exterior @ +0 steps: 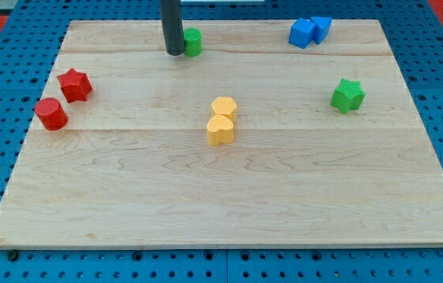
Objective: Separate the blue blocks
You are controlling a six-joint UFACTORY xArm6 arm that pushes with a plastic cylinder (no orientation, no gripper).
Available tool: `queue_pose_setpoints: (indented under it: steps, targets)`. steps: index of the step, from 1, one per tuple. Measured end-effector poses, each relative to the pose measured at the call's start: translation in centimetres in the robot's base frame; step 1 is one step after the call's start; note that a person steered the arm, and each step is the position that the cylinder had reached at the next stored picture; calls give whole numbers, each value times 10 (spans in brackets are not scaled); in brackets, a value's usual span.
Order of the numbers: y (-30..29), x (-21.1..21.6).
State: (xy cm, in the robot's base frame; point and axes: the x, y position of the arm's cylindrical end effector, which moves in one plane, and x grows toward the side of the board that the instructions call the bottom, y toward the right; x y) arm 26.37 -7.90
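Two blue blocks touch each other near the view's top right: a larger blue block [302, 33] and a smaller blue block [321, 27] just right of it. Their exact shapes are hard to make out. My tip [174, 53] stands on the board near the view's top, left of centre, far to the left of the blue blocks. It touches, or nearly touches, the left side of a green cylinder [193, 42].
A red star [74, 84] and a red cylinder [51, 114] sit at the view's left. A yellow hexagon [224, 108] and a yellow heart [221, 130] touch at the centre. A green star [348, 95] sits at the right. The wooden board [229, 212] lies on a blue pegboard.
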Motion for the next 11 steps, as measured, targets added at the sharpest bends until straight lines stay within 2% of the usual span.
queue_pose_setpoints:
  steps: [1,3,4,5,6,7,8,9,10,11]
  targets:
    - [16,-13]
    - [26,-8]
    - [-24,-23]
    - [-28,-62]
    - [24,-53]
    - [88,13]
    - [121,49]
    - [86,16]
    - [135,10]
    - [212,53]
